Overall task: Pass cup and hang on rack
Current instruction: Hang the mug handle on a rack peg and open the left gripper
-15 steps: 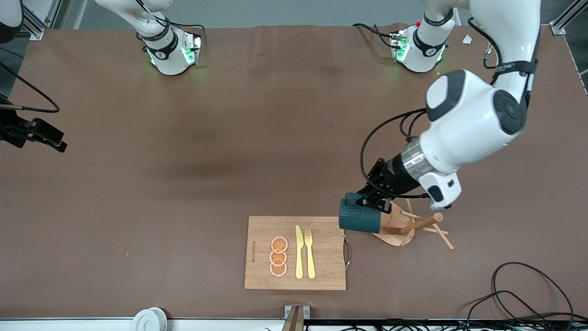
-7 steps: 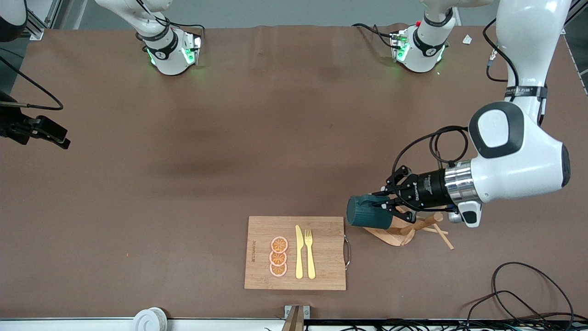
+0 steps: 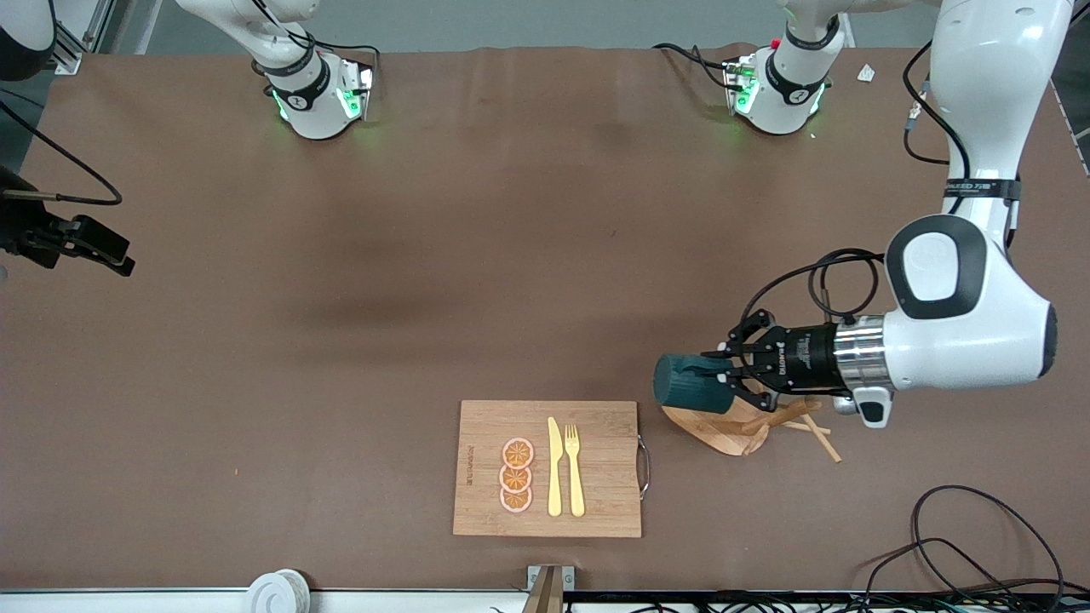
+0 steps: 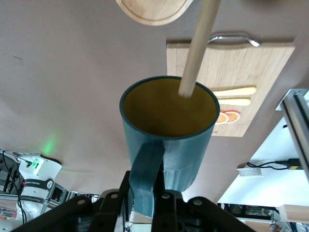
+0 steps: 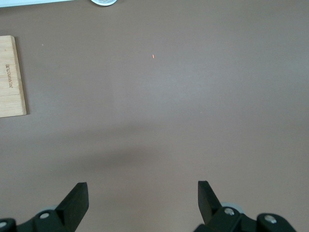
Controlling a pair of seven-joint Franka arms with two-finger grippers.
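Left wrist view shows the left gripper (image 4: 145,203) clamped on the handle of the cup (image 4: 168,137), mouth turned away from the claw, with 1 peg of the rack (image 4: 198,46) ending at the cup's rim. From the front, this claw holds the cup sideways over the rack's oval base (image 3: 719,430), just beside the cutting board (image 3: 547,468). The pass looks done; hooking the handle on a peg and letting go remain. The right gripper (image 5: 142,200) waits, spread wide, over bare table (image 5: 193,106), well apart.
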